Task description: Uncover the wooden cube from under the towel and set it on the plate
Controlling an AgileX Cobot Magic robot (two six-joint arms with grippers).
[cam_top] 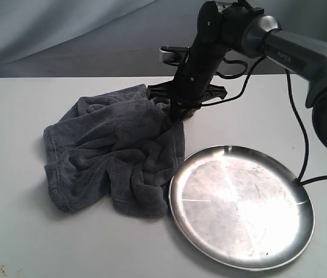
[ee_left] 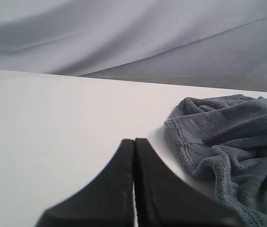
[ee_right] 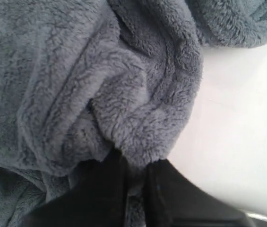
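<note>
Grey fleece towel is pinched at its far hem by my right fingers, closed on a fold, near the plate. Left fingers are pressed together, empty, over bare surface beside the towel's other edge. No cube in sight; I'd say it's under the heap, leftward of my right grip.
</note>
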